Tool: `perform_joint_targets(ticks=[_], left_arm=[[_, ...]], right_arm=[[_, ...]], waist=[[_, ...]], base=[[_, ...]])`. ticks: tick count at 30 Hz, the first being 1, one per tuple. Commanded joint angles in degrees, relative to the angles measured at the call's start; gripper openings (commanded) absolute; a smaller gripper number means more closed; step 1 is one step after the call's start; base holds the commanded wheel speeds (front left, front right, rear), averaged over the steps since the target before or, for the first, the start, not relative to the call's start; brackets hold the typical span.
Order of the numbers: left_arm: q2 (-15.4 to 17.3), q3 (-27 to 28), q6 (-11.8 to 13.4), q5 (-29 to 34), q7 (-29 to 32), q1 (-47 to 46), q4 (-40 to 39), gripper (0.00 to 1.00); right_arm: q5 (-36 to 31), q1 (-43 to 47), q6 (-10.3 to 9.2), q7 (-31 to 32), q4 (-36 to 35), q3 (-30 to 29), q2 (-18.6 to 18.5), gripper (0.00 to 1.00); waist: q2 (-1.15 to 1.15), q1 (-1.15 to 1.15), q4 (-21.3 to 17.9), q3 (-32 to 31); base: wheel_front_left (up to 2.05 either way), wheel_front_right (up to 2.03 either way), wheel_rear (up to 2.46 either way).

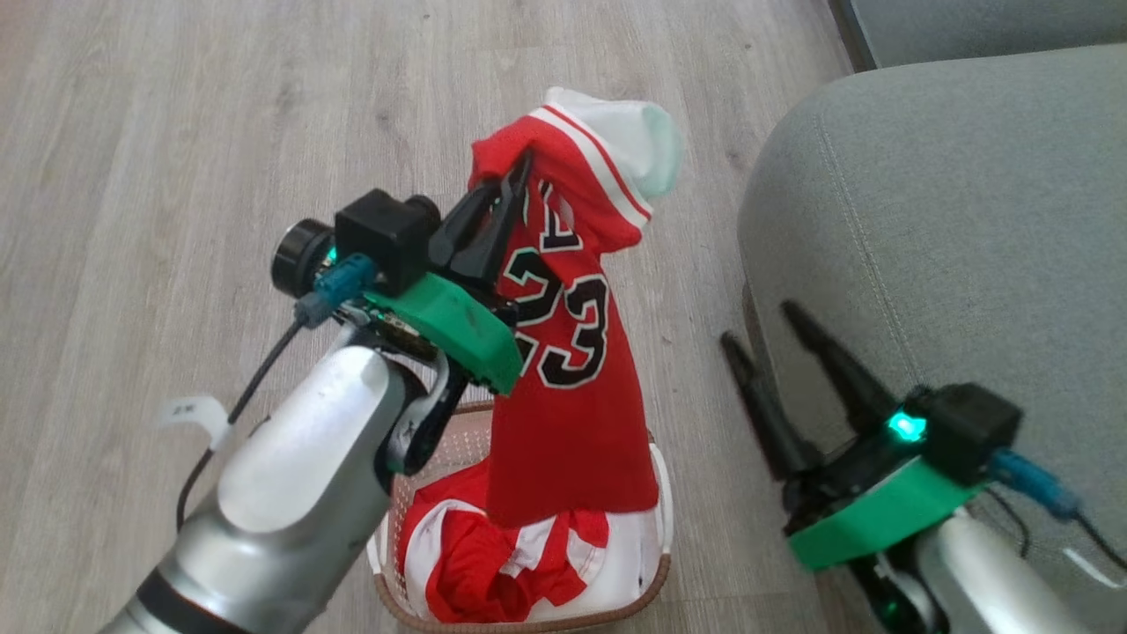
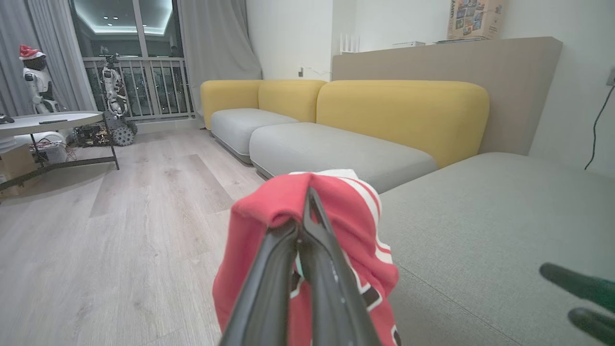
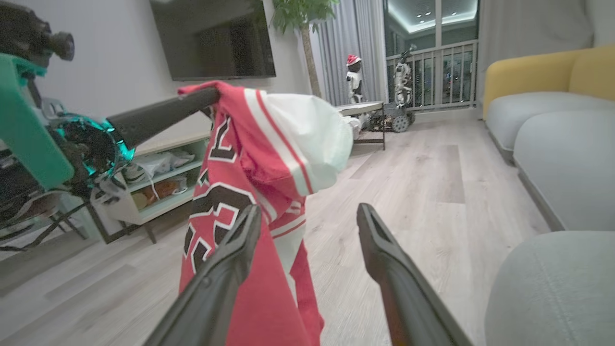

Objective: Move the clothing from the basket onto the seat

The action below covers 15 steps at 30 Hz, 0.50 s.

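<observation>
Head view has the left gripper [image 1: 521, 167] raised above the basket [image 1: 458, 445], its jaws pinched tight on a fold near the top of a red jersey [image 1: 572, 396] numbered 23. The jersey hangs straight down with its hem over the basket; whether the hem touches what lies below cannot be told. The letters above the number are creased and unreadable, and a white lining bulges out at the top. More red and white clothes [image 1: 475, 563] lie bunched in the basket, partly hidden by the hem. The left forearm covers the basket's left side, and its near rim shows at the bottom of the frame. The grey-green seat [image 1: 968, 220] stands to the right, apart from the basket, running out of frame. The right gripper [image 1: 757, 324] hovers before the seat's edge, jaws spread wide and holding nothing. Left wrist view shows the jersey draped over the closed fingers, its lower part cut off, with the right gripper's tips blurred in the lower right corner.
</observation>
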Motion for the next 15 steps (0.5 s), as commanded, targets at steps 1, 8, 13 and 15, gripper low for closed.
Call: perform_joint_targets(ticks=[1,8,13,15], left_arm=[[1.49,1.54,0.23,0.81,0.40,-2.19,-3.13,0.00],[0.62,-0.52,0.16,1.25,1.84,-2.12,-5.78,0.00],[-0.09,-1.66,0.02,1.31,2.48,-2.32,-7.09,0.00],[-0.51,-2.21,-0.11,1.13,2.69,-2.27,-7.65,0.00]], right_arm=[[1.11,-3.02,-0.01,-0.29,-0.76,3.04,-1.13,1.00],[3.56,-9.56,-0.01,-0.29,5.30,12.02,-0.99,1.00],[5.82,-16.51,-0.01,-0.29,13.30,19.10,0.14,1.00],[7.95,-20.26,-0.01,-0.29,17.79,22.21,1.19,1.00]], waist=[[0.00,0.00,0.11,0.02],[0.00,0.00,0.88,-0.01],[0.00,0.00,2.00,-0.18],[0.00,0.00,2.82,-0.31]], base=[[0.00,0.00,0.00],[0.00,0.00,0.00],[0.00,0.00,0.00],[0.00,0.00,0.00]])
